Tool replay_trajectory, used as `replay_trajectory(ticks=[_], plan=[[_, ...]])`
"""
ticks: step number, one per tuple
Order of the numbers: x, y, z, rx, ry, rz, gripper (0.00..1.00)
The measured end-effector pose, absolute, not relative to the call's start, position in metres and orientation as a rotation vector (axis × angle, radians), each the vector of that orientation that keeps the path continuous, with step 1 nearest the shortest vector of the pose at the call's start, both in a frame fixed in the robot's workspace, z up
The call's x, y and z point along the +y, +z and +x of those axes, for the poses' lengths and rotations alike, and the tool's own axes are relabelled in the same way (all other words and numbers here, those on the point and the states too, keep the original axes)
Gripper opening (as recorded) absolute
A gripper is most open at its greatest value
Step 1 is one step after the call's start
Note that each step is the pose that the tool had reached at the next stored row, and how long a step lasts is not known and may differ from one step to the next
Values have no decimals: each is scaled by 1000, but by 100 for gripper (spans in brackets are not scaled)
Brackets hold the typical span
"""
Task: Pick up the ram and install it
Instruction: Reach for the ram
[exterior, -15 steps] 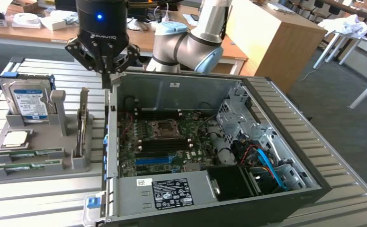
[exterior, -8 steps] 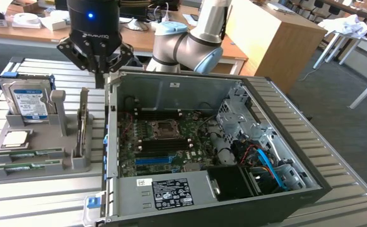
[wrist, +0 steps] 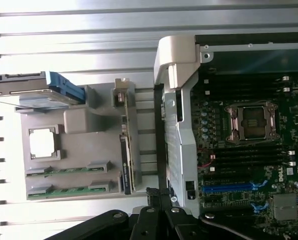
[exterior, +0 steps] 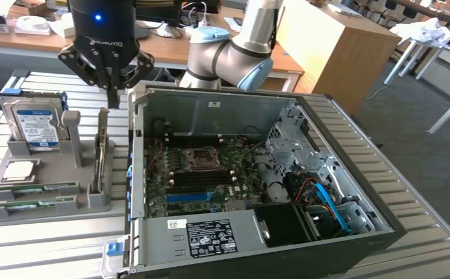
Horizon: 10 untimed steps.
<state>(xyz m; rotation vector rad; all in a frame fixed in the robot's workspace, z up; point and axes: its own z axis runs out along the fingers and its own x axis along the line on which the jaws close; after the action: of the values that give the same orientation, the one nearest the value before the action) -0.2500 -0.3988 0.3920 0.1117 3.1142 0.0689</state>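
Worktop: a slatted metal worktop [exterior: 46, 250] carries a grey tray [exterior: 54, 216] on the exterior view's left and an open computer case [exterior: 317, 174] on its right.
Hard drive: the blue-labelled hard drive [exterior: 31, 125] stands on edge at the tray's far corner.
Processor: the square silver processor [exterior: 20, 170] lies flat in its pocket in front of the drive.
Ram: the ram [exterior: 43, 187] is a green stick standing on its long edge in a tray groove just in front of the processor. A second stick [exterior: 29, 204] stands parallel in the next groove, nearer the camera. Both are untouched.
Handling: the ram is likely light, stiff and thin, and easy to crack or scratch. It is best pinched across its two faces at the upper edge near the middle, clear of the chips and the contact strip.
Gripper: the gripper [exterior: 113, 103] hangs above the tray's far side with its fingers pressed together and nothing between them. It is well apart from the ram.
Card: a tall card [exterior: 101, 148] stands upright in the tray, just below the gripper and beside the case wall.
Motherboard: the motherboard [exterior: 201, 174] lies exposed inside the case. Dark memory slots [exterior: 209, 177] sit beside the empty processor socket [exterior: 201, 156].
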Motion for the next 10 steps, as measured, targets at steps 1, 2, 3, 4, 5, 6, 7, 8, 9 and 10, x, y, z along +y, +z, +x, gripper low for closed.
replay_trajectory(ticks=[1,2,3,4,5,6,7,8,9,10], plan=[[-399,392,-252,3114,69,112,10],[-399,392,-253,3114,69,112,10],[-399,392,-255,3114,69,112,10],[-399,392,-257,3114,69,112,10],[-399,392,-258,3114,69,112,10],[-399,392,-260,3114,69,112,10],[-399,392,-262,3114,69,112,10],[-399,392,-263,3114,69,112,10],[-399,392,-265,3114,69,111,10],[-399,392,-267,3114,69,111,10]])
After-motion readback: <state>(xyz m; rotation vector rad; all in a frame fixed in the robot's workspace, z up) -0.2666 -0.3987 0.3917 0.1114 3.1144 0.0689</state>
